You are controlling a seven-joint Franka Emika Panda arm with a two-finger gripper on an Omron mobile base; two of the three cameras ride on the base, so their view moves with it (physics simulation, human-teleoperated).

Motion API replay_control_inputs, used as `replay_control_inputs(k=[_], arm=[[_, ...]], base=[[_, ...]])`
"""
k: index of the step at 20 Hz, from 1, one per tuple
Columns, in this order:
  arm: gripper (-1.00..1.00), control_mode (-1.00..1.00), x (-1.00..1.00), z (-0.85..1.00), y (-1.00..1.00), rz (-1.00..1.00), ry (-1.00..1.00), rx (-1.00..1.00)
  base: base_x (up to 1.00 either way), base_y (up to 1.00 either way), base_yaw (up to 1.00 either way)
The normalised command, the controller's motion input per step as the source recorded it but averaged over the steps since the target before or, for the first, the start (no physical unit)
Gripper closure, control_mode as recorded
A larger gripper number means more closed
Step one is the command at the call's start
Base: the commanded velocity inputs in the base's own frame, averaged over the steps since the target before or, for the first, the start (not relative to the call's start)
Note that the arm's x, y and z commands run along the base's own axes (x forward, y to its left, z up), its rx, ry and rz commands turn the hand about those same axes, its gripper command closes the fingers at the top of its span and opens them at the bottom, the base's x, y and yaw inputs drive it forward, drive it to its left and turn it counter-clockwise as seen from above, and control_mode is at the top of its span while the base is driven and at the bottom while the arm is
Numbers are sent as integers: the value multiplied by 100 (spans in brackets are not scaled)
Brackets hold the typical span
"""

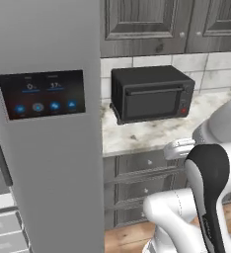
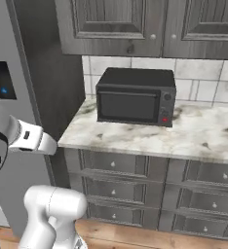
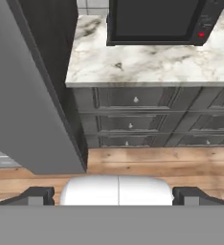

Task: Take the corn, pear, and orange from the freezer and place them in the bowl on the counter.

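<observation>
Black microwave [image 2: 135, 97] sits on the counter [image 2: 203, 138] beside the freezer [image 1: 48, 163].

The arm is rising in a tall bend, its white lower link sitting low and a dark-sleeved joint standing up above it. From that joint the white forearm is reaching forward and slightly upward, ending in a rounded white wrist. In the hand view the gripper [image 3: 117, 194] is pointing forward and tilting down, its two dark fingertips [image 3: 37, 195] standing far apart on either side of the white hand body between them, jaws spread wide with nothing caught between them. No finger is touching anything. The wrist is holding roughly level, with no visible roll to either side of the claw.
</observation>
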Motion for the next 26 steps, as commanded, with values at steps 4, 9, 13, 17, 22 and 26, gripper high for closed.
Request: replay_control_inputs(k=[4, 9, 13, 17, 22, 26], arm=[[-100, 100, 0, 0, 0, 0, 0, 0], [-100, 100, 0, 0, 0, 0, 0, 0], [-100, 100, 0, 0, 0, 0, 0, 0], [-100, 100, 0, 0, 0, 0, 0, 0], [-100, 100, 0, 0, 0, 0, 0, 0], [-100, 100, 0, 0, 0, 0, 0, 0]], base=[[-1, 100, 0], [10, 100, 0], [15, 99, 0], [27, 96, 2], [29, 79, 3], [34, 58, 4]])
